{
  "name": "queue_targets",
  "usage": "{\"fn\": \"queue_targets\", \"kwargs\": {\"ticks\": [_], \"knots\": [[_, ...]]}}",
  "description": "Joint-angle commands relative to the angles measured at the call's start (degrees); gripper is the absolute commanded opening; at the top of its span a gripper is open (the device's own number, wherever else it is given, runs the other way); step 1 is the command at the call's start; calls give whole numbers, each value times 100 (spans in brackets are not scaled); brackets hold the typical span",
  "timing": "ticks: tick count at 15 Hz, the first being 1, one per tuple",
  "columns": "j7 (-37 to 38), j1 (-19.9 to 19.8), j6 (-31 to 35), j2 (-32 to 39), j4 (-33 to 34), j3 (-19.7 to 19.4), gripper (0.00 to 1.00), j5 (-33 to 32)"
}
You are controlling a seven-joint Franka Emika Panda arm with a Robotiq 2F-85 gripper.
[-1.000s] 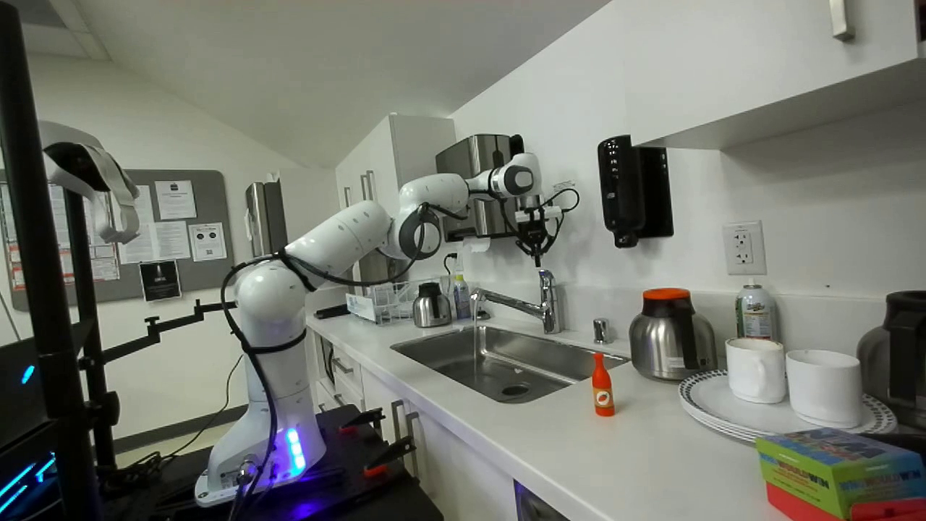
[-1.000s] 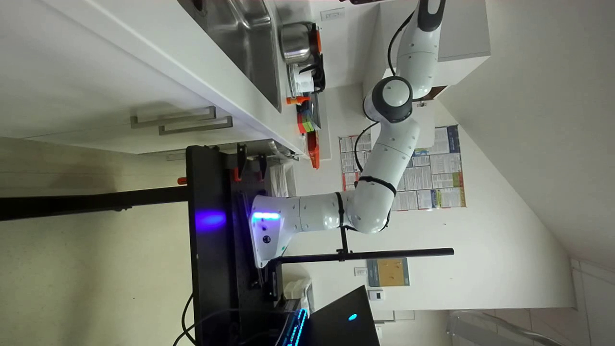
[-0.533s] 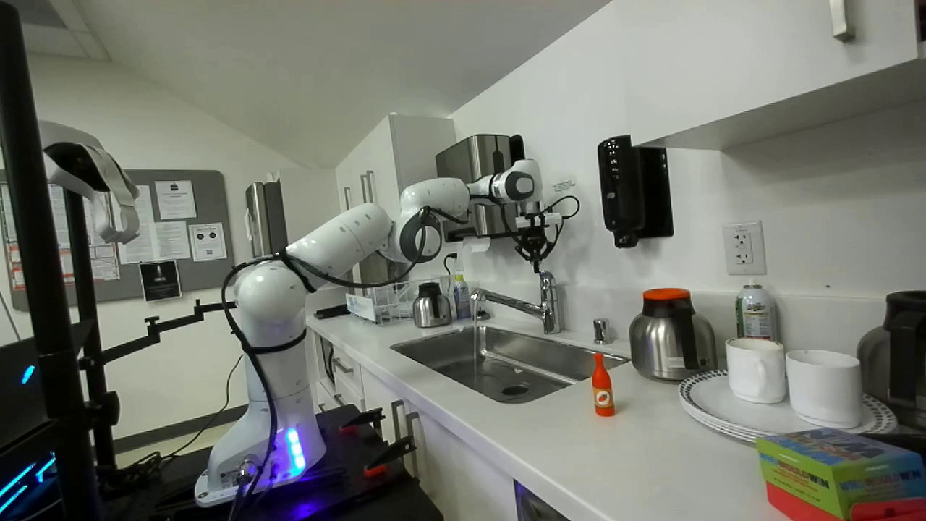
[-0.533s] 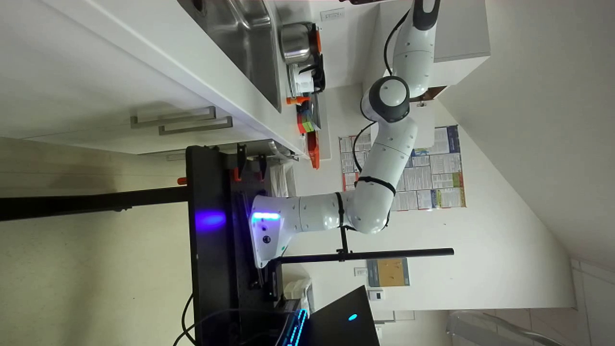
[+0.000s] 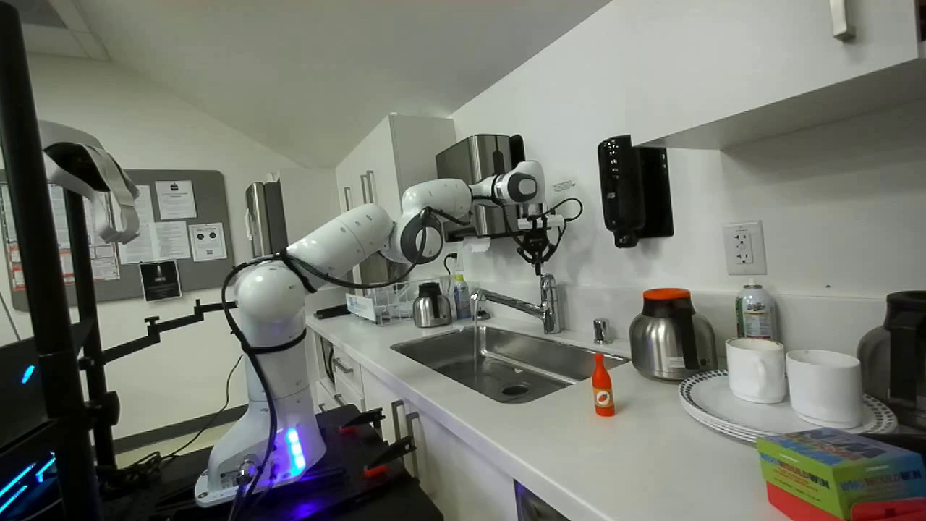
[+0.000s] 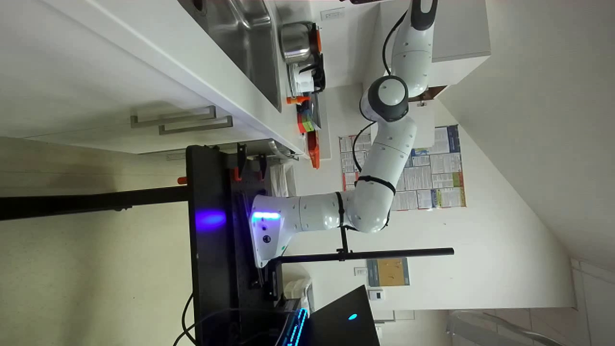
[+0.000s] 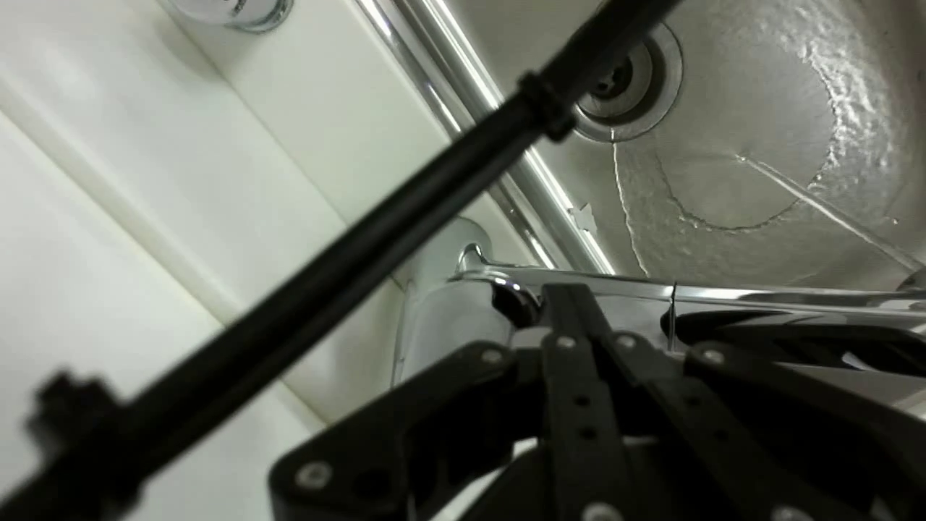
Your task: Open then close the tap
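Tap [image 5: 551, 307] is on the surface [image 5: 550, 434], wall side of the sink [image 5: 441, 356], running: thin water stream [image 5: 475, 340] dropping into the sink. Gripper [image 5: 538, 270] points down at the tap's top, right over it; jaws fully together, holding nothing. Can't tell if they touch the tap. In the wrist view the stream lands to one side of the drain [image 7: 633, 98]. Orange-lidded kettle [image 5: 662, 347] and orange bottle [image 5: 602, 387] stand on the surface, both near the sink.
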Motion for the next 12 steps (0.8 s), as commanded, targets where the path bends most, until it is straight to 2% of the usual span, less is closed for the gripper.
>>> {"fn": "queue_targets", "kwargs": {"ticks": [1, 8, 9, 12], "knots": [[69, -198, -87, 97, 69, -8, 0, 125], [146, -393, -281, 64, 81, -37, 0, 307], [181, -338, -226, -155, -92, -73, 0, 257], [254, -100, -522, -549, -17, -282, 0, -78]]}}
